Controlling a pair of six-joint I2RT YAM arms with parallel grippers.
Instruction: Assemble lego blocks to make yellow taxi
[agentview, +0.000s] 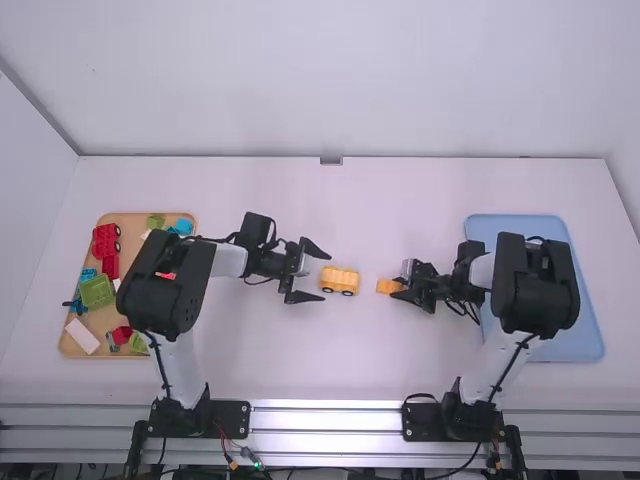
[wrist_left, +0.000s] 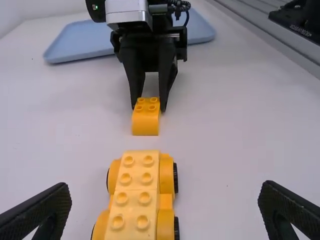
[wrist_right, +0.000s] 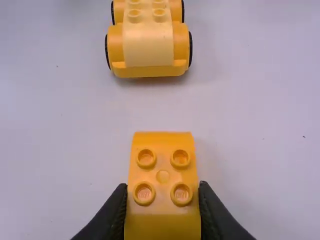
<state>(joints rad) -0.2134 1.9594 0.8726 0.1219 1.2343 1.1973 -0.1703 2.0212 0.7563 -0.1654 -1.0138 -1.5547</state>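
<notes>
The right gripper is closed on the sides of an orange-yellow plastic block with a rounded end; whether the block touches the table is hard to tell. The left gripper is wide open and empty, its fingers pointing toward a yellow toy car base with black-edged wheels. The base stands upright on the white table, between the grippers, apart from the block.

The step in hand seems to be adding the block to the base. To do it well, the left fingers should brace the base gently so it cannot roll, while the right gripper keeps the block level, lines it up squarely over the studs and presses straight down. A tilted block could seat on one edge only, or push the car away.

Counted: one held block, with four studs on top; one car base, with four wheels and eight studs visible in the left wrist view; two trays, one wooden with assorted colored pieces, one blue.
</notes>
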